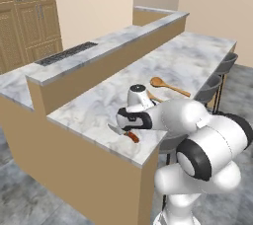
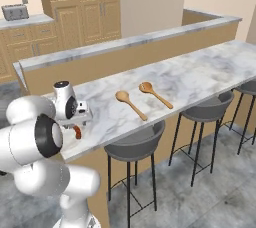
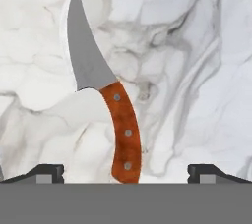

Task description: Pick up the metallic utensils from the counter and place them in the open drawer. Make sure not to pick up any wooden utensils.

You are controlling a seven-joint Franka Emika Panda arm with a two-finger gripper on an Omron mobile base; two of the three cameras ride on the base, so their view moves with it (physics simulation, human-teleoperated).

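Observation:
A small knife with a curved grey blade and a red-brown riveted handle lies flat on the white marble counter. My gripper hangs right above it, open, one fingertip on each side of the handle end and nothing between them touching. From the base views the gripper points down at the knife near the counter's front corner; the knife's handle peeks out under the hand. Two tan wooden spoons lie further along. The open drawer is out of view.
A raised marble-topped ledge runs along the counter's far side. Grey bar stools stand under the front edge. The counter's end edge is close to the knife. Wooden cabinets line the back wall.

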